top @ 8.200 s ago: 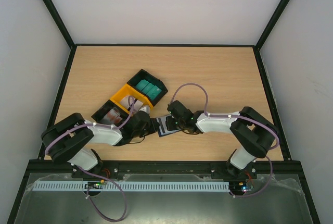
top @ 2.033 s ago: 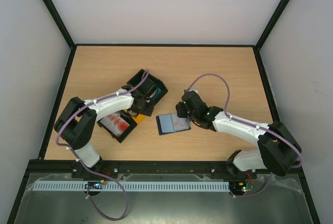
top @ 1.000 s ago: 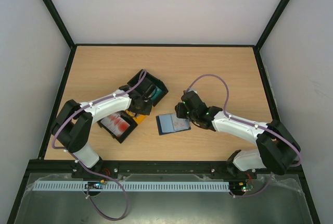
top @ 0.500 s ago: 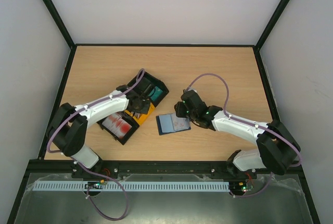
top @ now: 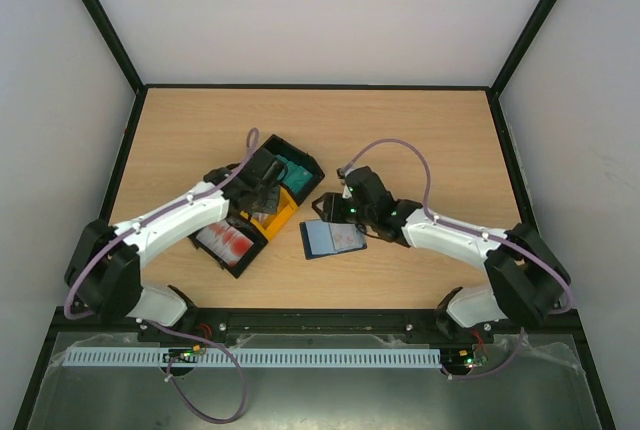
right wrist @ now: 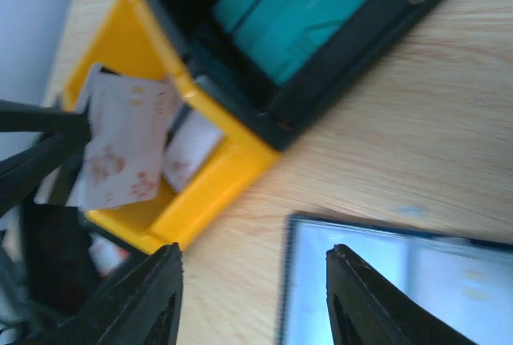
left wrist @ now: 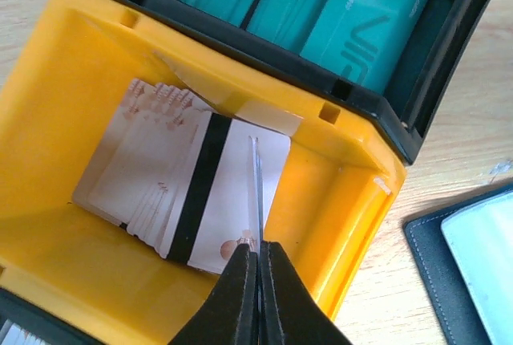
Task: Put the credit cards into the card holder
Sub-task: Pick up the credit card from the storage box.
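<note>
The card holder (top: 332, 238) lies open on the table, navy outside with pale lining; it also shows in the right wrist view (right wrist: 401, 281) and the left wrist view (left wrist: 473, 257). My left gripper (top: 270, 198) (left wrist: 258, 253) is shut on a whitish credit card with red marks (right wrist: 124, 140), seen edge-on (left wrist: 257, 184), held upright over the tray's yellow compartment. A stack of whitish cards (left wrist: 176, 192) lies in that compartment. Teal cards (left wrist: 353, 16) (top: 295, 170) fill the far black compartment. My right gripper (top: 326, 206) (right wrist: 252, 253) is open and empty, above the card holder's far left corner.
The black-and-yellow three-compartment tray (top: 283, 218) lies slantwise left of the card holder; its near black compartment holds white cards with red marks (top: 225, 240). The two grippers are close together, the left one over the tray, the right one beyond its right side. Black frame rails border the table.
My left gripper has risen above the yellow compartment and now holds a card upright. My right gripper has shifted left, toward the tray.
</note>
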Robot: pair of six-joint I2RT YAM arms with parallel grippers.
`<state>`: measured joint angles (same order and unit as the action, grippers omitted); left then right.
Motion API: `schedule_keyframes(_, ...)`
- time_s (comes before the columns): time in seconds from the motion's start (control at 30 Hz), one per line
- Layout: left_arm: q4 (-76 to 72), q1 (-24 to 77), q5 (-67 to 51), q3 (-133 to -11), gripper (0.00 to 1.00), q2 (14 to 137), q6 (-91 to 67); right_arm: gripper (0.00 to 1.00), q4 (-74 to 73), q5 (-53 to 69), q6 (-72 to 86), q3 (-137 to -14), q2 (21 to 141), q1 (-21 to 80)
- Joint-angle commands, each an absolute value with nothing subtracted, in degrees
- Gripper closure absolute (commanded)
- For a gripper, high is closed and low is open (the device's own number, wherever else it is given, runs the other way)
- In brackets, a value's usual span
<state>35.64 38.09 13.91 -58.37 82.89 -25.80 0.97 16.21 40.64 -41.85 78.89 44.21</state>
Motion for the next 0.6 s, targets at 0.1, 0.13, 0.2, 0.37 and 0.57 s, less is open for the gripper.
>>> schedule_keyframes(0.1,31.0,32.7,12.2,-54.7,0.98,73.0,-28.4,0.44,16.4,31.8,45.4,-47.0,86.8,45.5)
schedule_keyframes(0.13,29.9,31.2,9.8,-53.7,0.98,71.3,-27.8,0.42,16.7,32.3,45.6,-48.2,88.1,45.9)
schedule_keyframes(0.2,27.5,27.9,3.1,-51.5,0.98,68.3,-27.2,0.39,17.6,32.9,45.9,-50.5,90.5,46.9)
schedule_keyframes(0.37,24.4,21.3,-8.2,-48.2,0.98,65.0,-27.4,0.32,17.9,35.7,45.7,-57.6,97.8,49.4)
schedule_keyframes(0.57,22.1,17.9,-13.9,-46.8,0.98,64.9,-29.0,0.28,16.6,36.9,44.9,-64.4,103.7,51.2)
